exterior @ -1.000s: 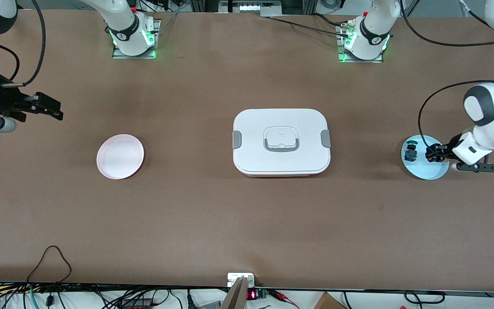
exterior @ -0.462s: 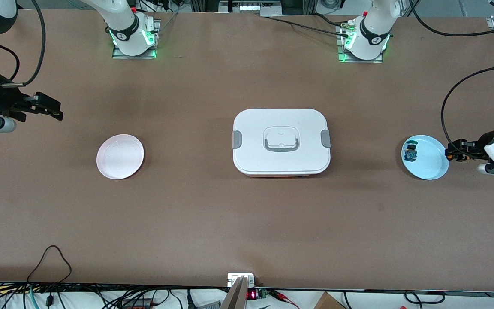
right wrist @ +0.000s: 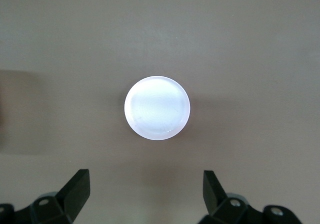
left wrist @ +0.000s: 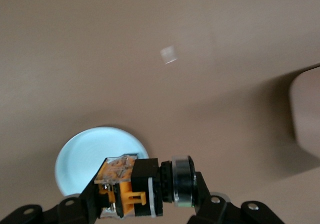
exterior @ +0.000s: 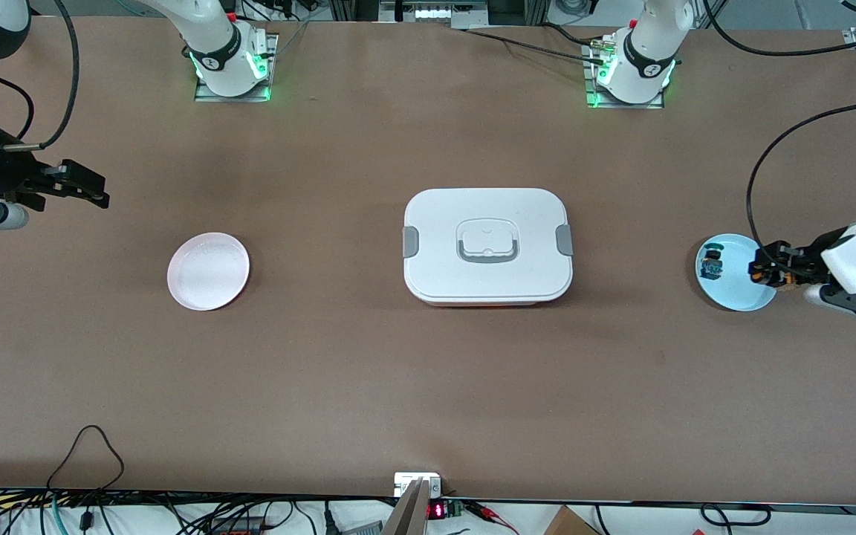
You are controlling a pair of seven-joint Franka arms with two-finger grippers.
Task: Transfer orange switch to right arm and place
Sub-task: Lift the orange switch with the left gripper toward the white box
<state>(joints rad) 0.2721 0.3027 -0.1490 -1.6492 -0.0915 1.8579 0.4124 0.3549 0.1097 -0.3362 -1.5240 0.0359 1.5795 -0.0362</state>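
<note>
Brown tabletop [exterior: 368,371] carries a closed white lunch box [exterior: 487,245] at centre, a pink dish [exterior: 208,270] toward the right arm's end and a light-blue dish [exterior: 736,286] toward the left arm's end. Left gripper [exterior: 768,269], over the blue dish's edge, is clamped on the orange switch [left wrist: 131,186], long axis crosswise between the fingers. Right gripper [exterior: 90,189], jaws fully apart and empty, waits well apart across the lunch box.

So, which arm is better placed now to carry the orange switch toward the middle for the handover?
Left. The left gripper is shut on the orange switch, above the blue plate. The right gripper hangs open and empty over the pink plate.
</note>
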